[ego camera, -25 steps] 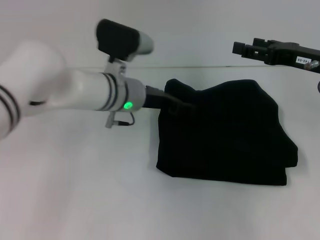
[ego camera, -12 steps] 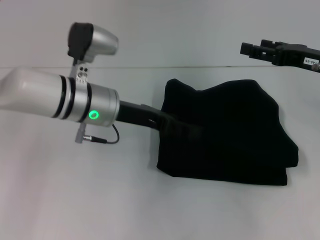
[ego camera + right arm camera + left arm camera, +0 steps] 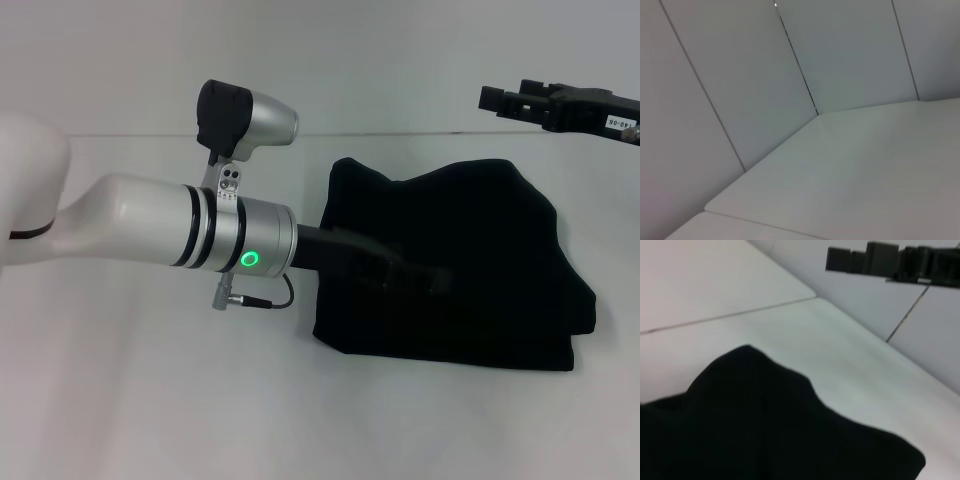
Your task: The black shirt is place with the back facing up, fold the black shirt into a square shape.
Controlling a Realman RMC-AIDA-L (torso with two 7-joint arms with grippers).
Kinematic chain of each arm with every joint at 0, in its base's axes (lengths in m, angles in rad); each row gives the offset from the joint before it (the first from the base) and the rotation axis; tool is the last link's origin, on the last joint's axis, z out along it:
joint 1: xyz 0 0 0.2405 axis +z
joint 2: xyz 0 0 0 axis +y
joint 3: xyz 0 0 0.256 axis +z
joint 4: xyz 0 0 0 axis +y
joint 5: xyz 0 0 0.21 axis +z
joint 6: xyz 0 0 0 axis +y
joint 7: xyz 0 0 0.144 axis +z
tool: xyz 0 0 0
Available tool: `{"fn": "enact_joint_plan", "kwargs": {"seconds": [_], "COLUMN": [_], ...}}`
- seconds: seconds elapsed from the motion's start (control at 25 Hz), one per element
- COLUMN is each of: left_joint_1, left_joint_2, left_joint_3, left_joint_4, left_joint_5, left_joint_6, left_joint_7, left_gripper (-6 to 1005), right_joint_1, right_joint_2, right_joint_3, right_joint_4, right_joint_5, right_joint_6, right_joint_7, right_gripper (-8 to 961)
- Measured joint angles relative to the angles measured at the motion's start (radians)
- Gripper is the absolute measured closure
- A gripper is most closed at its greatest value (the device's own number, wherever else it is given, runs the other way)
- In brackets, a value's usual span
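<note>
Shirt (image 3: 450,270) lies folded, bunched, on table (image 3: 150,400), right of centre. Left gripper (image 3: 400,272) reaches low across its left half; finger state unclear, black on black. Right gripper (image 3: 520,98) hangs raised beyond it, well apart.

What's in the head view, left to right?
Left arm → left hand, lying over the black shirt's left part → black shirt → right hand, raised above the table at far right.
</note>
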State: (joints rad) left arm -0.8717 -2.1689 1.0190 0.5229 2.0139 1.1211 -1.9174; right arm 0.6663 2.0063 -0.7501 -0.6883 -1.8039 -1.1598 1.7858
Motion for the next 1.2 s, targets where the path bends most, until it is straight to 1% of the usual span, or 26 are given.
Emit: {"fn": "enact_joint_plan", "kwargs": {"seconds": [0.2,0.28,0.32,0.6,0.72,0.88,1.0,1.2], "left_joint_1": [-0.021,-0.023,-0.026,-0.022,-0.02,0.0,0.014,0.018], "left_joint_2": [-0.001,-0.001,-0.002,-0.004,-0.003,0.004,0.005,0.005], "left_joint_3": [0.003,0.003,0.009,0.041,0.039,0.031,0.031,0.038], "left_joint_4": [-0.065,-0.073,-0.104,-0.131,-0.126,-0.073,-0.038,-0.052], "left_joint_5": [-0.018,-0.018,-0.018,-0.019,-0.023,-0.073,-0.102,-0.099], "left_joint_6": [-0.05,-0.056,-0.082,-0.125,-0.101,0.008,0.06,0.029], "left_joint_7": [0.04,0.043,0.056,0.061,0.059,0.058,0.059,0.058], "left_gripper": [124,124,124,124,124,125,125,124], "right_joint_1": [-0.001,-0.002,-0.002,0.006,0.007,0.007,0.007,0.007], "right_joint_2": [0.0,0.0,0.0,0.005,0.006,0.006,0.006,0.006], "right_joint_3": [0.0,0.0,0.0,0.0,0.0,0.0,0.0,0.0], "right_joint_4": [0.0,-0.001,-0.001,0.0,0.001,0.001,0.001,0.001], "right_joint_5": [0.0,0.0,0.0,-0.001,-0.002,-0.002,-0.002,-0.002], "right_joint_6": [-0.002,-0.001,-0.001,0.0,0.003,0.007,0.008,0.009], "right_joint_7": [-0.001,-0.001,-0.001,-0.005,-0.006,-0.006,-0.006,-0.006], "right_gripper": [71,71,71,72,72,72,72,72]}}
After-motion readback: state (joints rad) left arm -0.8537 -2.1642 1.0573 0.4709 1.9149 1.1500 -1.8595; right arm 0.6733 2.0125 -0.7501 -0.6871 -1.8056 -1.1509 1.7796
